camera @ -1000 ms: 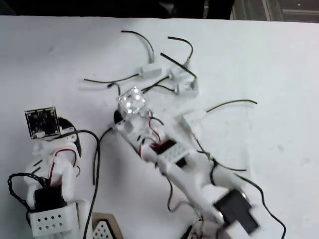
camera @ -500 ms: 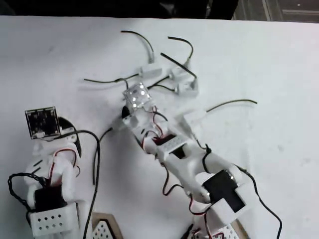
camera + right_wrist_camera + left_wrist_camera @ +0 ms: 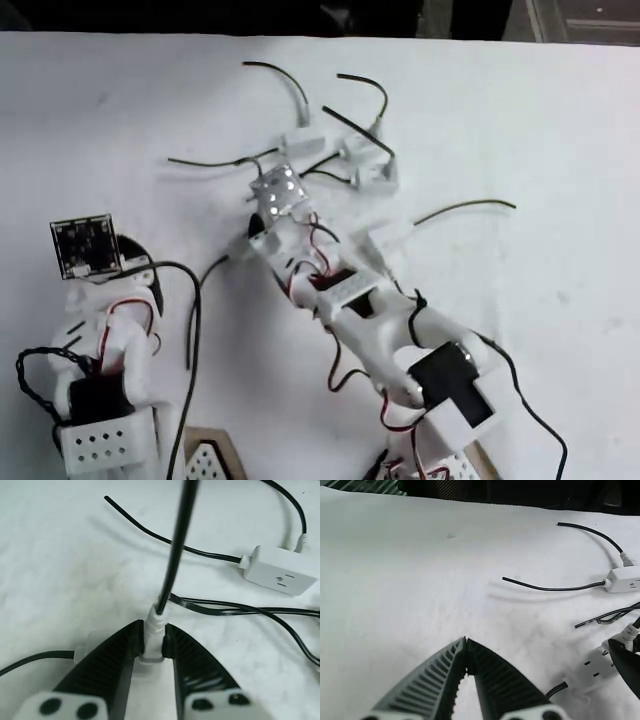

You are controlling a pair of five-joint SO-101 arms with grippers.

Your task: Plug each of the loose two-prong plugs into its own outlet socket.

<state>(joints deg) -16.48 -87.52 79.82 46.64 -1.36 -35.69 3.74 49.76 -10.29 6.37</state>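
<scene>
Nearest, at about 7 o'clock on the white table (image 3: 520, 120), the left arm sits folded over its base. The left gripper (image 3: 466, 647) hangs just above the bare surface, its ribbed fingers (image 3: 440, 672) pressed together tip to tip with nothing between them. From 5 o'clock the right arm lies extended toward the middle of the table. There the right gripper (image 3: 153, 627) points down, fingers drawn narrow and clamped on a small white plug (image 3: 153, 647). The plug stands upright, with its black cord (image 3: 177, 545) rising straight out of its top. Directly beneath the plug lies a white outlet socket (image 3: 594, 666), whose short black lead (image 3: 555, 690) trails off toward 8 o'clock. Whether the prongs are seated in it cannot be told. At 3 o'clock of this gripper, near it, another white piece (image 3: 385, 238) lies flat, its thin wire (image 3: 465, 207) curving away toward 3 o'clock. Farther out, toward 12 o'clock, a second socket (image 3: 280, 575) lies with its slotted face up and its long lead (image 3: 170, 540) running off to 9 o'clock. A second plug (image 3: 301, 542) touches the far side of this socket, its wire arcing on toward 12 o'clock. At 1 o'clock of the gripper, two white blocks (image 3: 372, 170) lie just beside each other, with dark cords looping over and around them.
</scene>
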